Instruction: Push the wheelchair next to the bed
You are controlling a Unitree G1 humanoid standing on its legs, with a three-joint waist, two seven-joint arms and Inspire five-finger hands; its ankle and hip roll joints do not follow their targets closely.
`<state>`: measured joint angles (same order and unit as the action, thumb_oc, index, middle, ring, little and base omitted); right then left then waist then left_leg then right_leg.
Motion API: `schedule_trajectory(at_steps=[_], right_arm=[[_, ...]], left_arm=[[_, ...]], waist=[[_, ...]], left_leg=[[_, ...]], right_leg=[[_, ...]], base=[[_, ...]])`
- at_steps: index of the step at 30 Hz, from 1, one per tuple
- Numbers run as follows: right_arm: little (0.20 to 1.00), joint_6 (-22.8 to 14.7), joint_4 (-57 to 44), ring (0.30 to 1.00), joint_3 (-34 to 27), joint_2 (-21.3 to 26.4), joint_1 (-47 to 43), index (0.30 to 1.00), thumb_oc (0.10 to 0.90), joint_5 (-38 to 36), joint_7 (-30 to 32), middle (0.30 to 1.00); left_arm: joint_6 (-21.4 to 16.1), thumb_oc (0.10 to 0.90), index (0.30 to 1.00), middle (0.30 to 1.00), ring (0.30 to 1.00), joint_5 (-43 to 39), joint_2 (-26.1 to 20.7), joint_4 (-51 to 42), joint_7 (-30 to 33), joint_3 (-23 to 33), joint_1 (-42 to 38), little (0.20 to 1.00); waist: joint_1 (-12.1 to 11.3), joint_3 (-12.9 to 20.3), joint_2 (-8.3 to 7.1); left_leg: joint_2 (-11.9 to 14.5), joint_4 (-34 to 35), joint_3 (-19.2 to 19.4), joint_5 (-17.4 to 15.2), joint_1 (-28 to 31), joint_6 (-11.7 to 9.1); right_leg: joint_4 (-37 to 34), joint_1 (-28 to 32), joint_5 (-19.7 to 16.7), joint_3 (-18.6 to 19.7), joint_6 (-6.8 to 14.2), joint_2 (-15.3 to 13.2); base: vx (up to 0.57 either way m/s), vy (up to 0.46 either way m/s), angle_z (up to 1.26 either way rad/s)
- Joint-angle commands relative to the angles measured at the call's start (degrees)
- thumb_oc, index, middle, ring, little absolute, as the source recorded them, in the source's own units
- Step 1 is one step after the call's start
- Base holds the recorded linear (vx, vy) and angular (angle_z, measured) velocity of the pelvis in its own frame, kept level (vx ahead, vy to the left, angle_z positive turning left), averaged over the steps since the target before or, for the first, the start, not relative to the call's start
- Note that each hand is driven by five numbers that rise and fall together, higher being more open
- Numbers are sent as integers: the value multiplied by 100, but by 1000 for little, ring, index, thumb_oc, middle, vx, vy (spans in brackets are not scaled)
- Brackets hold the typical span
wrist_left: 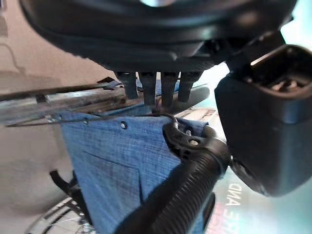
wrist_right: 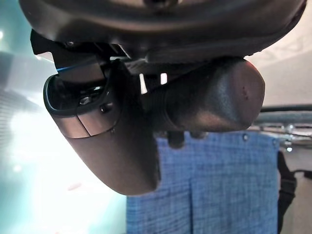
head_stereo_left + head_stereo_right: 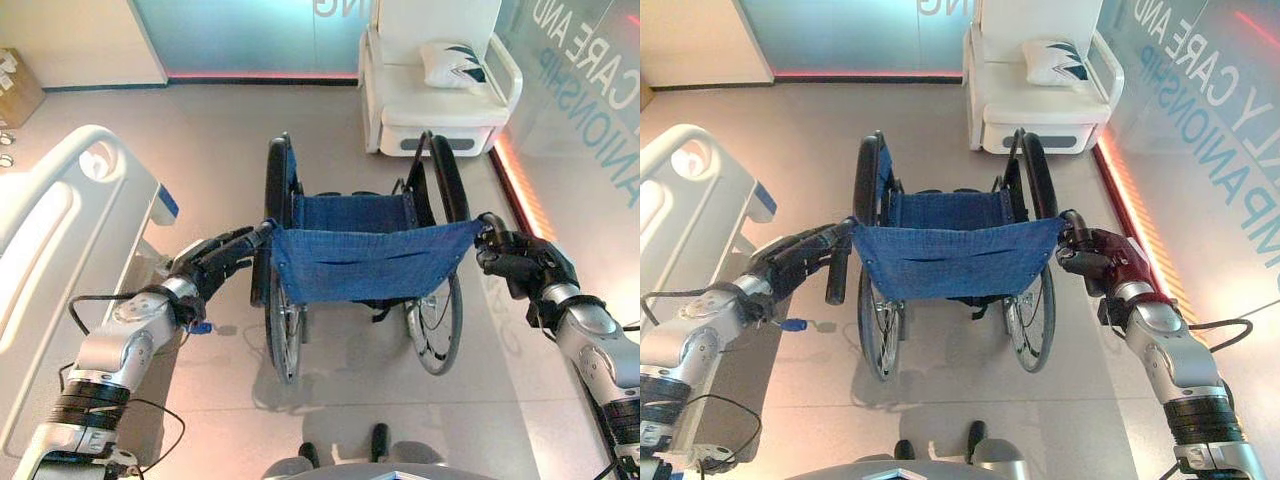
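The wheelchair (image 3: 365, 262), with a blue cloth back and black wheels, stands in the middle of the floor facing away from me. My left hand (image 3: 215, 260) reaches to its left push handle (image 1: 195, 165). Its fingers (image 1: 151, 90) lie fairly straight over the top corner of the back, and the ribbed grip runs under the palm beside the thumb. My right hand (image 3: 520, 262) is curled round the right push handle (image 2: 214, 100), thumb wrapped under it. The white bed (image 3: 60, 220) is at the left, its end rail close to my left arm.
A white armchair (image 3: 430, 90) with a pillow (image 3: 455, 62) stands ahead and to the right of the wheelchair against the far wall. A glass wall with a red floor strip (image 3: 520, 185) runs along the right. A cardboard box (image 3: 15, 85) sits far left.
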<state>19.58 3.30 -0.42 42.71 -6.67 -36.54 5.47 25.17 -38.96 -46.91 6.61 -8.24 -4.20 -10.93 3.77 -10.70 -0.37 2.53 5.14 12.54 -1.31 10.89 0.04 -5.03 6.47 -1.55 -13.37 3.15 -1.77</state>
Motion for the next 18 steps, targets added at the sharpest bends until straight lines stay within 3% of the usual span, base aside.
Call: schedule_trajectory(at_steps=[1,9,13,18], right_arm=[[300,-476,-143,300,225,93,-292,300,400,-509,-157,300],[300,-494,16,300,460,187,-437,300,400,-602,-159,300],[300,-511,116,300,513,158,-471,300,400,-564,-185,300],[300,-524,201,300,590,125,-535,300,400,-558,-164,300]], left_arm=[[-192,800,900,900,900,219,-450,-305,-287,-110,-522,900],[-30,800,900,900,900,-326,-685,-255,-552,-421,-846,900],[171,800,900,900,900,-1097,-632,-360,-489,-442,-944,900],[411,800,900,900,900,-1081,-557,-344,-515,-531,-990,900]], waist=[[-163,315,147],[-135,324,204],[-126,314,229],[-115,318,240]], left_leg=[[-123,-116,217,96,-476,-229],[-101,-136,212,129,-483,-269],[-99,-132,214,134,-467,-283],[-96,-137,221,138,-479,-281]], right_leg=[[380,-93,357,-271,334,-122],[366,-69,358,-309,313,-119],[358,-46,360,-323,303,-125],[360,-52,361,-328,297,-134]], base=[[0,0,0],[0,0,0],[0,0,0],[4,6,2]])
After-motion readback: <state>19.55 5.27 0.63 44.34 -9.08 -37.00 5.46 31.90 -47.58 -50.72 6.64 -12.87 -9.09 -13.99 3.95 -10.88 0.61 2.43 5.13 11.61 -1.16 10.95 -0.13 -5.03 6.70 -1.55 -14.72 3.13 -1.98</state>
